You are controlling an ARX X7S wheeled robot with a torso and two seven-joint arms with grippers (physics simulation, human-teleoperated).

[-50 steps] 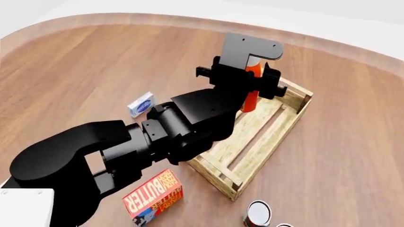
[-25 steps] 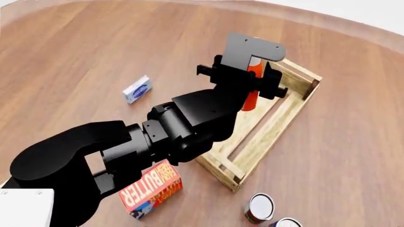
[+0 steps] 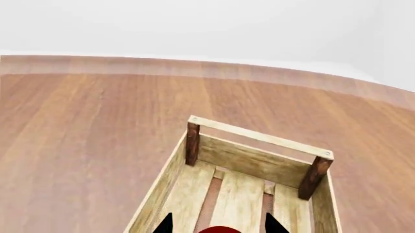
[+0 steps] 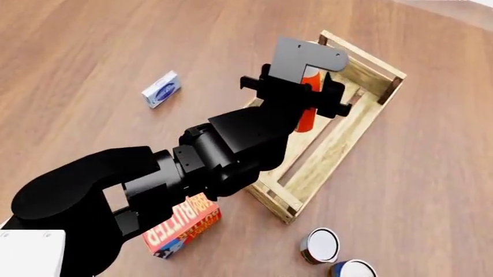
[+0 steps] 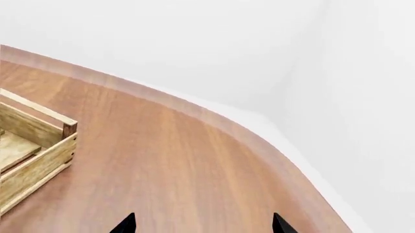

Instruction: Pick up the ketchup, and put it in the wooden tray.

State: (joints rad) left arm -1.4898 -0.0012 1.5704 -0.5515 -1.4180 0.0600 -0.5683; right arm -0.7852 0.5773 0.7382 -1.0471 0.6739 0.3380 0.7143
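L gripper [image 4: 308,98] fingers clenched on slim red-orange ketchup bottle [image 4: 307,118], above pale slatted wooden tray [image 4: 350,144] mid-desk | R fingers [image 5: 126,224] spread, empty | risk: bottle tips on slat gaps (if released high)

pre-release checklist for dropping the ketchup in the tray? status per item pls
1. Ketchup held by left gripper: ok, the bottle sits between its fingers.
2. Ketchup over the tray: ok, head and left wrist views both show slats beneath it.
3. Bottle base touching the slats: cannot tell, the arm hides it.
4. Tray interior free ahead of the bottle: ok in the left wrist view.
5. Right gripper out of the way: ok, open beside the tray.
6. Butter box and cans outside the tray: ok.
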